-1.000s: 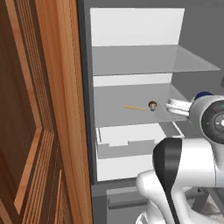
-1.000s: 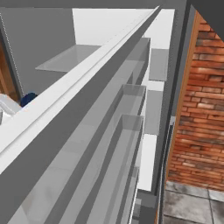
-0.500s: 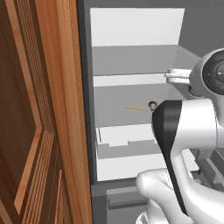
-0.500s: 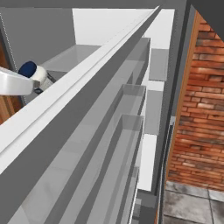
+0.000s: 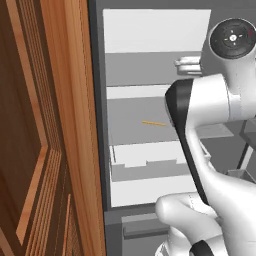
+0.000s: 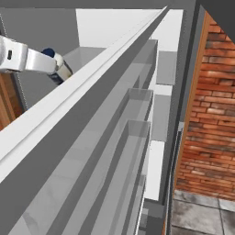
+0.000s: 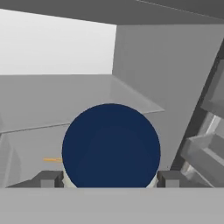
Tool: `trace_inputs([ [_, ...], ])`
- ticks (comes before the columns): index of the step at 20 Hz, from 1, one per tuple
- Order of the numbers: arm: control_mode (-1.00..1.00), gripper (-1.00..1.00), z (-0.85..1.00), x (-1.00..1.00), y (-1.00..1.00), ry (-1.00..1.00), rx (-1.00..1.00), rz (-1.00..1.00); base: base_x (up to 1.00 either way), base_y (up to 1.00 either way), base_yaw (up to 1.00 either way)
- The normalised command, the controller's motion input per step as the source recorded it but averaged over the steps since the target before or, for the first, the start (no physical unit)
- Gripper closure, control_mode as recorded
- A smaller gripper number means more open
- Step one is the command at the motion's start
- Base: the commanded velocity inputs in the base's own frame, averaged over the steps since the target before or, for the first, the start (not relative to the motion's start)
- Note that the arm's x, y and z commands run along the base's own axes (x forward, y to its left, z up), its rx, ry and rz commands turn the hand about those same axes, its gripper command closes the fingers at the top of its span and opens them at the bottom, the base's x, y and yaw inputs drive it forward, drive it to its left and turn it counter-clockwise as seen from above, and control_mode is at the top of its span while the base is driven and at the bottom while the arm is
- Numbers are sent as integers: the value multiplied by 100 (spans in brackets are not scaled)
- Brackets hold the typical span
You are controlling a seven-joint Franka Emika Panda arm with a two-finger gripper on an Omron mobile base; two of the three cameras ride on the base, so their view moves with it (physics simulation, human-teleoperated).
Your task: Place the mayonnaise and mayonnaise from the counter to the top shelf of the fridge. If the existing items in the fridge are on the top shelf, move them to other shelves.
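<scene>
- Gripper (image 7: 110,181) closed around a mayonnaise jar (image 7: 110,148), one finger at each side of the body, blue lid facing the camera
- Jar raised in front of the fridge (image 5: 100,75) shelves, at about the level of the top shelf (image 7: 52,100)
- Thin orange-yellow sliver (image 5: 154,123) lies on the lower shelf (image 5: 130,125), at 9 o'clock of the jar in the hand view

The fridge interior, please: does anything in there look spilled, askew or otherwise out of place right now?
Nothing stands out. The gripper holds the mayonnaise between its fingers, blue lid toward the camera, at about the level of the top shelf. A thin orange-yellow sliver lies flat on a lower shelf. No spills show.
</scene>
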Motion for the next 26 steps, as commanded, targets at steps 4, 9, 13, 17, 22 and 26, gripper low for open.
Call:
trace_inputs([
  [4, -100, 100, -3, 82, -10, 0, -3, 6, 0, 0, 0],
  [9, -100, 100, -5, 86, -12, 0, -1, 4, 0, 0, 0],
  [13, -100, 100, -9, 81, -9, 0, -1, 4, 0, 0, 0],
  [17, -100, 100, -16, 72, -13, 0, 0, 3, 0, 0, 0],
  [22, -100, 100, -12, 58, -16, 0, 0, 4, 0, 0, 0],
  [26, -100, 100, -15, 50, -17, 0, 0, 6, 0, 0, 0],
])
